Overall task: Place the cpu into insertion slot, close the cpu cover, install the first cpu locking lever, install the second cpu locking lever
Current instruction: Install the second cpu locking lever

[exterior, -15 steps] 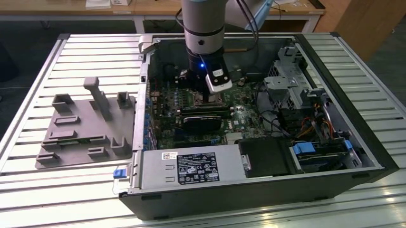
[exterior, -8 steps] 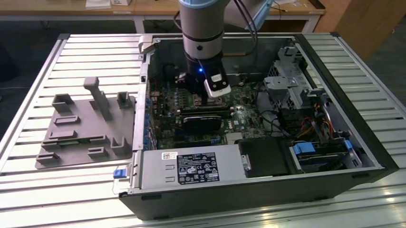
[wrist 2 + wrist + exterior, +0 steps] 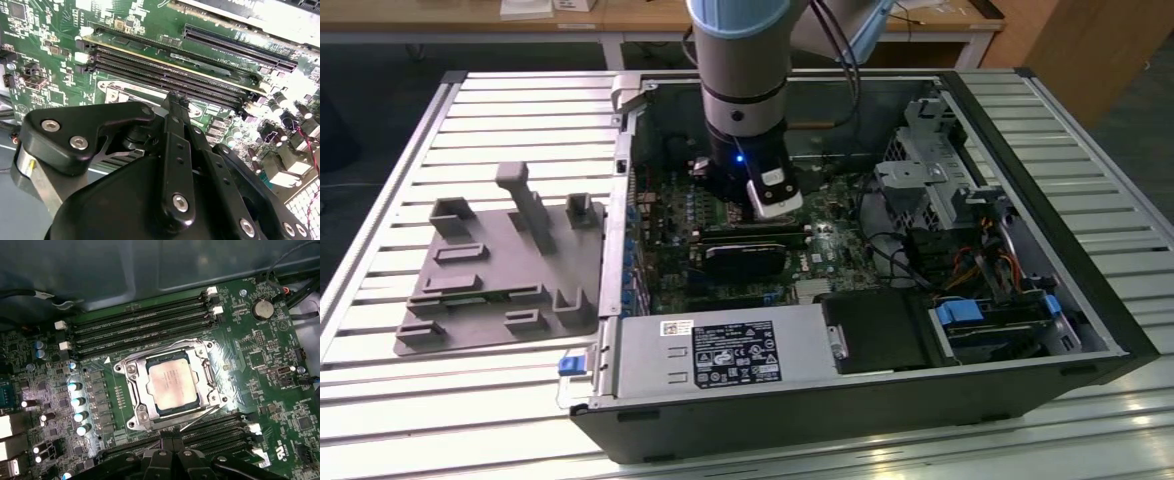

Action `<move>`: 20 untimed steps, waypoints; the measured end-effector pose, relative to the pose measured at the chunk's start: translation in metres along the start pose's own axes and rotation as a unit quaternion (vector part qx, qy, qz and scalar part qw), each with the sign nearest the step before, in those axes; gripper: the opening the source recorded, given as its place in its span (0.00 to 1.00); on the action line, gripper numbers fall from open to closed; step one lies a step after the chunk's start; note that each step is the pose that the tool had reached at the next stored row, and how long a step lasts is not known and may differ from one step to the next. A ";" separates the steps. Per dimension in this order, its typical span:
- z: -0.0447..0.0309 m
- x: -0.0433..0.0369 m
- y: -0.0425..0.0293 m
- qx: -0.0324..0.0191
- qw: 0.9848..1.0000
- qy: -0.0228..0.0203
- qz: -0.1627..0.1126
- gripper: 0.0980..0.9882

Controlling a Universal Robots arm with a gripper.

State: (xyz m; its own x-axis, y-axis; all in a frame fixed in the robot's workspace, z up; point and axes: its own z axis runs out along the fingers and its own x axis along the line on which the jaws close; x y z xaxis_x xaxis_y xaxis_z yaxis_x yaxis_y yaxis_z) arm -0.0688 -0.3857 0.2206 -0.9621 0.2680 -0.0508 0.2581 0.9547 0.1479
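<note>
While the cpu (image 3: 172,385) is sitting under its cover (image 3: 200,352), the claw (image 3: 172,460) is hovering just beside, fingers pressed together, holding nothing.

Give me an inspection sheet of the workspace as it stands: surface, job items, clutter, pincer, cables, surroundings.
Surface: slatted metal table carrying an open computer case.
Job's things: cpu lies in the insertion slot; cpu cover is down around it; a thin locking lever runs along one edge of the socket, latch state unclear.
Clutter: grey moulded fixture on the table, at the exterior view's left of the case.
Pincer: pincer hangs over the green motherboard near the memory slots; shut on nothing.
Cables: bundle inside the case, on the exterior view's right.
Surroundings: wooden desks behind the table.
</note>
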 end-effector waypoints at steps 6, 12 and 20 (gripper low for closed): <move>0.0030 0.0018 -0.0079 -0.019 1.000 0.005 0.000 0.00; 0.0062 0.0037 -0.0159 -0.037 0.999 0.010 0.000 0.00; 0.0105 0.0097 -0.0190 -0.046 0.999 0.012 -0.002 0.00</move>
State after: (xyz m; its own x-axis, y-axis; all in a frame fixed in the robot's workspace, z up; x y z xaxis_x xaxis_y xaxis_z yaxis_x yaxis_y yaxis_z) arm -0.0821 -0.3999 0.2069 -0.9651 0.2604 -0.0273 0.2467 0.9393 0.2383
